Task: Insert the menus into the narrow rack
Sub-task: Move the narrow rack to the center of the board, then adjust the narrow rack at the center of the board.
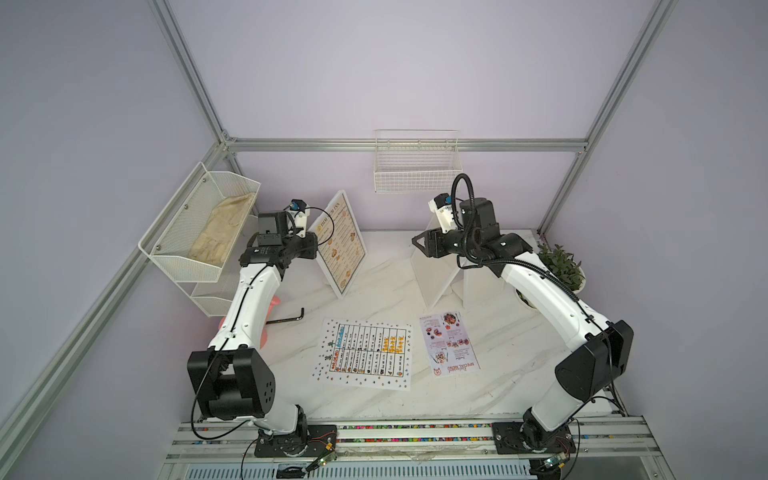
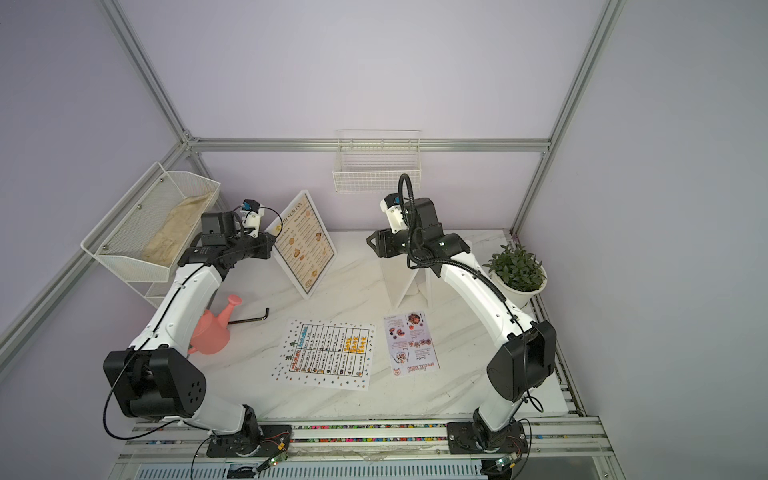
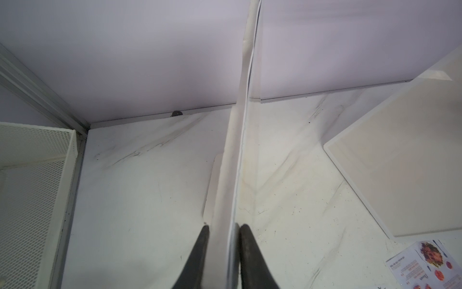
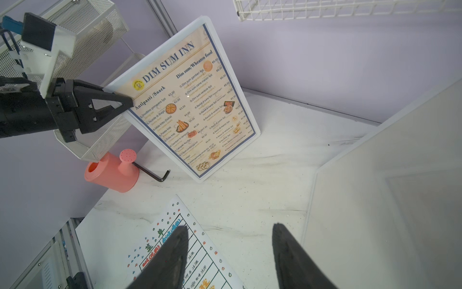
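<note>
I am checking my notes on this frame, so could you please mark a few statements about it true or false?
1. The left gripper is shut on the DIM SUM INN menu. True.
2. That menu lies flat on the table. False: it stands tilted, lifted by one edge.
3. The right gripper has its jaws open, holding nothing. True.
4. The grid menu is in the wire rack. False: it lies on the table.

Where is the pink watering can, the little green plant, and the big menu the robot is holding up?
pink watering can (image 4: 110, 175): right wrist view, on its body.
green plant (image 2: 515, 266): a top view, on its leaves.
DIM SUM INN menu (image 4: 197, 105): right wrist view, on its printed face.
</note>
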Controlling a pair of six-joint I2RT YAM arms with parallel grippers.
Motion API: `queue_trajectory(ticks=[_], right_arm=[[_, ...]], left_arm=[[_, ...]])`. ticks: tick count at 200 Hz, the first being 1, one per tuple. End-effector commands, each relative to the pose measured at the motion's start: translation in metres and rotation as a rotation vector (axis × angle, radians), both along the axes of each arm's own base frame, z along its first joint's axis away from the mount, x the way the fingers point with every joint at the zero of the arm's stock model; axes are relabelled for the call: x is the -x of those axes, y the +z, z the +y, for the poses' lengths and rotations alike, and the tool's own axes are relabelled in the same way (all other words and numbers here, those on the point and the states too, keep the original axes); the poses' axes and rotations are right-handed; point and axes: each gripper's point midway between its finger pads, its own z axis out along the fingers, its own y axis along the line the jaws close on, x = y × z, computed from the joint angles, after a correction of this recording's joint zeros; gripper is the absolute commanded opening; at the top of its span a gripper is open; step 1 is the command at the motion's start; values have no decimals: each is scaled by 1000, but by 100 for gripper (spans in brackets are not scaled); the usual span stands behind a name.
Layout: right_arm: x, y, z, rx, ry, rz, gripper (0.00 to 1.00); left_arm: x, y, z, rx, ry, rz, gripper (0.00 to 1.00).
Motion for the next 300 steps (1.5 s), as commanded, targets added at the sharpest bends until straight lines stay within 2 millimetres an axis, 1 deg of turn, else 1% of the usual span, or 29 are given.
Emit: queue_trajectory(ticks=[1, 18, 31, 50, 58, 64, 71, 93, 104, 113, 127, 144, 149, 151, 155, 172, 193, 207, 226, 235, 249, 266, 285, 300], right_arm=[[4, 17, -1, -14, 0, -35, 57], [4, 19, -3, -12, -10, -39, 57], [4, 20, -7, -9, -28, -43, 58], [4, 25, -16, -2, -78, -58, 60], [2, 27, -24, 5, -121, -68, 62], [-1, 26, -33, 11, -173, -66, 67], [-2, 28, -41, 7, -213, -64, 71], [-6, 29, -74, -20, -333, -38, 80], [-7, 27, -90, -33, -378, -22, 82], [-7, 26, -102, -45, -405, -10, 83], [-7, 20, -118, -52, -443, 23, 84], [-7, 12, -136, -51, -487, 55, 83], [-7, 12, -141, -53, -500, 60, 83], [-7, 11, -142, -54, -503, 63, 83], [-7, 9, -146, -55, -512, 70, 82], [-6, 5, -153, -73, -516, 101, 80], [-2, -2, -147, -83, -472, 132, 76], [0, -9, -143, -79, -447, 159, 73], [0, -18, -140, -56, -422, 178, 67], [0, -22, -137, -54, -404, 188, 65], [-1, -26, -133, -48, -382, 196, 62], [-2, -35, -127, -17, -357, 209, 55], [-1, -43, -121, 23, -333, 217, 48], [0, -48, -116, 45, -311, 219, 42]], left_arm=[[-11, 15, 23, -95, 35, -32, 21], [-15, 13, 31, -105, 58, -24, 26], [-16, 13, 38, -108, 74, -22, 37], [-17, 13, 43, -102, 93, -20, 50], [-18, 14, 45, -100, 101, -22, 54], [-18, 14, 45, -98, 105, -23, 58], [-17, 15, 45, -94, 108, -24, 64], [-11, 29, 42, -53, 123, -51, 79], [-6, 38, 37, -20, 118, -69, 89], [0, 46, 36, -5, 135, -84, 94], [11, 58, 30, 22, 141, -107, 98], [26, 69, 18, 48, 132, -131, 100], [27, 67, 15, 58, 131, -123, 100], [34, 77, 12, 63, 128, -147, 100], [39, 82, 8, 70, 124, -158, 100], [52, 87, -12, 95, 102, -166, 100], [66, 90, -49, 139, 26, -172, 100], [75, 92, -78, 171, -36, -176, 100], [82, 90, -115, 198, -103, -176, 100], [84, 88, -128, 201, -129, -175, 100], [86, 85, -147, 252, -151, -157, 100], [85, 77, -161, 286, -166, -144, 100], [84, 68, -168, 327, -170, -134, 100], [82, 62, -168, 346, -160, -128, 100]])
